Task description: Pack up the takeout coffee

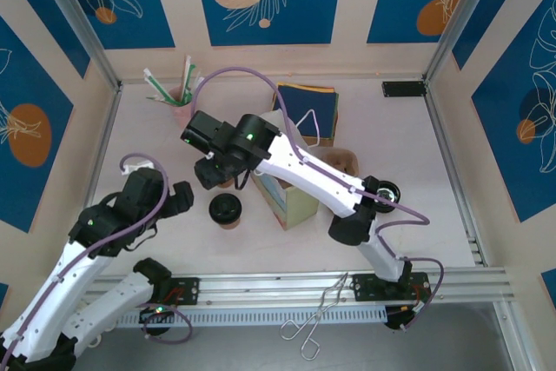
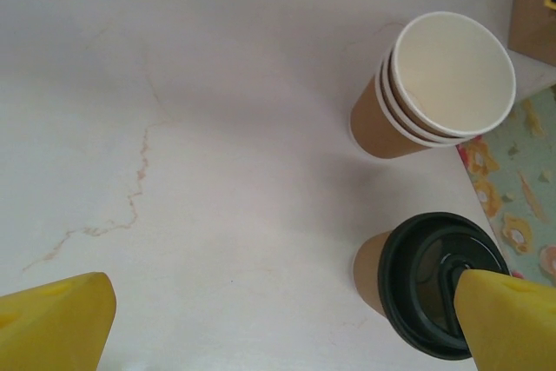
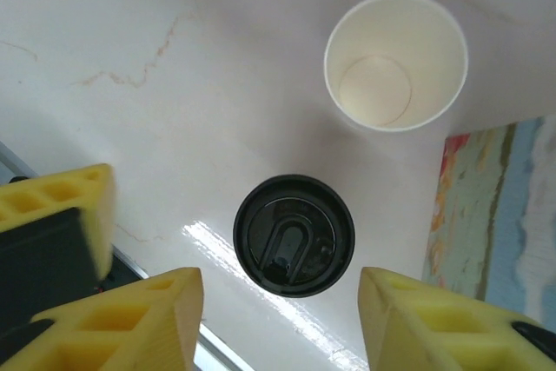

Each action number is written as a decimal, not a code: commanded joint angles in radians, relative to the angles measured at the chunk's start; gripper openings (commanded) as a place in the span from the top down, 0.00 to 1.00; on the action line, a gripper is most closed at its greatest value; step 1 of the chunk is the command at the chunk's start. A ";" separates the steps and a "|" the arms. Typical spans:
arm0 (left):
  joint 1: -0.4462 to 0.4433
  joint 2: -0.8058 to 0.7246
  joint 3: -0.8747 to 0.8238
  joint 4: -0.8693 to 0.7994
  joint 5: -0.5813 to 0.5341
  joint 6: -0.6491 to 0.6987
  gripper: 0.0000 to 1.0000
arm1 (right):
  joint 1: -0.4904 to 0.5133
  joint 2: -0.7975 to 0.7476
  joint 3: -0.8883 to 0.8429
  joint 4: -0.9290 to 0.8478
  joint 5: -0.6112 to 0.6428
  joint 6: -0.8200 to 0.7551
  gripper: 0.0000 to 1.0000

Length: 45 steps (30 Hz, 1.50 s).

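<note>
The takeout coffee (image 1: 226, 208), a brown paper cup under a black lid, stands on the white table left of the paper bag. In the right wrist view the takeout coffee (image 3: 294, 235) lies below and between my yellow fingers (image 3: 156, 310). My right gripper (image 3: 280, 288) is open above it and touches nothing. From above, the right gripper (image 1: 213, 171) hovers just behind the cup. My left gripper (image 1: 181, 197) is wide open, left of the cup. In the left wrist view the cup (image 2: 430, 288) stands beside the right finger (image 2: 512, 319).
A stack of lidless brown cups (image 2: 434, 84) stands just behind the coffee. The floral paper bag (image 1: 291, 202) is at its right. A cup of straws (image 1: 178, 93), blue napkins (image 1: 308, 102) and a black lid (image 1: 382, 190) sit farther off. Metal tongs (image 1: 317, 319) lie at the near rail.
</note>
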 commanded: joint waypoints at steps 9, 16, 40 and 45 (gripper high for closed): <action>0.003 -0.054 -0.033 -0.064 -0.114 -0.037 0.00 | -0.029 0.054 -0.138 -0.007 -0.185 0.077 0.35; 0.003 -0.069 -0.044 -0.061 -0.132 -0.050 0.00 | -0.021 0.098 -0.139 -0.033 -0.202 0.077 0.30; 0.004 -0.108 -0.055 -0.068 -0.164 -0.078 0.00 | -0.018 0.197 -0.142 -0.050 -0.201 0.069 0.22; 0.004 -0.106 -0.056 -0.064 -0.159 -0.075 0.00 | -0.019 0.208 -0.142 -0.055 -0.198 0.067 0.18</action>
